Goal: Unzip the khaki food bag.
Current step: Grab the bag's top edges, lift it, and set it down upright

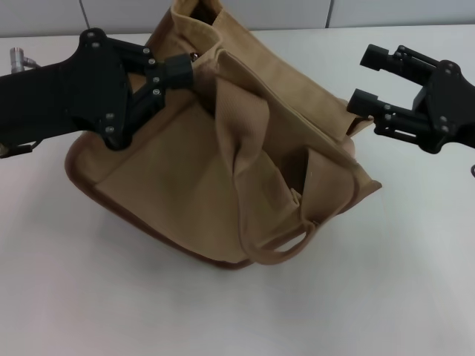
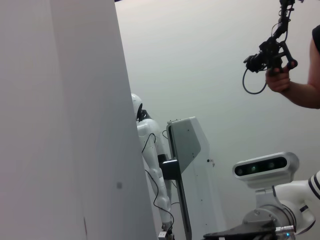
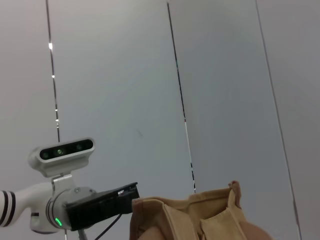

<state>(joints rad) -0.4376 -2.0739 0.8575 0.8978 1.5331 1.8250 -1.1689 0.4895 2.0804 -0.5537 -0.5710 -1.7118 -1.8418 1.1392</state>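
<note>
The khaki food bag (image 1: 223,170) lies slumped on the white table (image 1: 89,297), its mouth toward the far side and one webbing handle (image 1: 286,248) hanging at the front. My left gripper (image 1: 185,70) is at the bag's far top edge, shut on it beside a small metal piece (image 1: 194,55). My right gripper (image 1: 367,80) is open and empty, hovering just off the bag's right corner (image 1: 358,122). The right wrist view shows the bag's top (image 3: 200,217) and the left gripper (image 3: 102,205) beside it. The bag is out of the left wrist view.
A small metal cylinder (image 1: 16,56) is fixed to my left arm. A grey panelled wall (image 1: 297,11) runs behind the table. In the left wrist view, another white robot (image 2: 150,150) stands farther off and a person's hand holds a device (image 2: 272,55).
</note>
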